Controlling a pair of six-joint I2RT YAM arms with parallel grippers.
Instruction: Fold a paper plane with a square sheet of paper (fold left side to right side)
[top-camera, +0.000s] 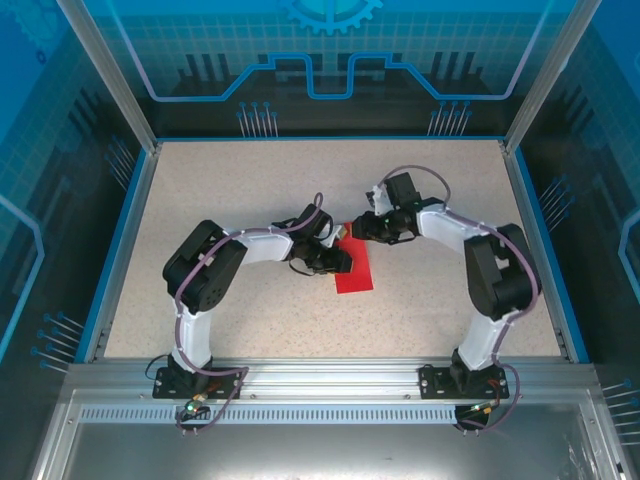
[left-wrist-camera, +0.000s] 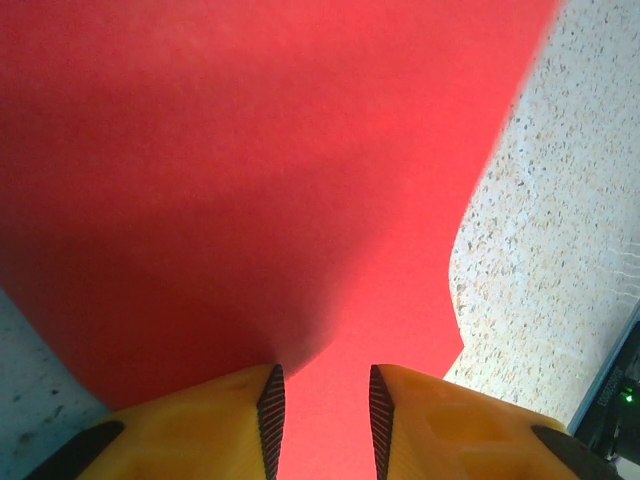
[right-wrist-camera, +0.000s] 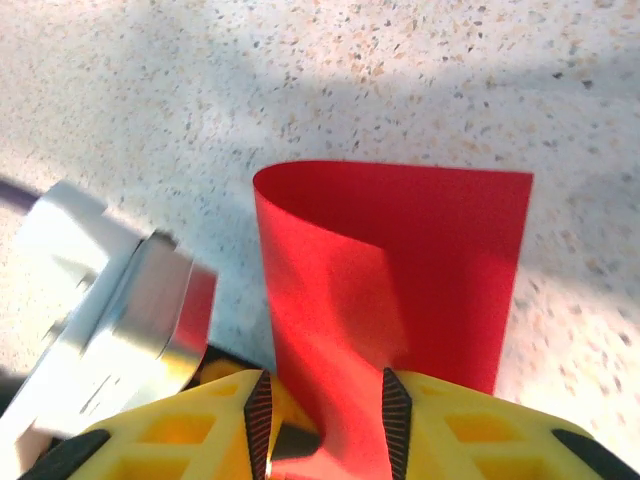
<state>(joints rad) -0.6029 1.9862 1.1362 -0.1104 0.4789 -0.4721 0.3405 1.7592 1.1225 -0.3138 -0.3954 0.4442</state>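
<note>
Top view: the square sheet of paper (top-camera: 355, 272), thin and bright red, lies mid-table as a narrow rectangle on the speckled beige table (top-camera: 250, 190). The left gripper (top-camera: 337, 258) is over its middle and the right gripper (top-camera: 352, 233) at its far end.

Left wrist view: yellow fingers (left-wrist-camera: 230, 420) stand narrowly apart over smooth red paper, clamping nothing.

Right wrist view: the jaws are partly open. The sheet's curled edge rises loosely between the ribbed black pads (right-wrist-camera: 258, 410).
</note>
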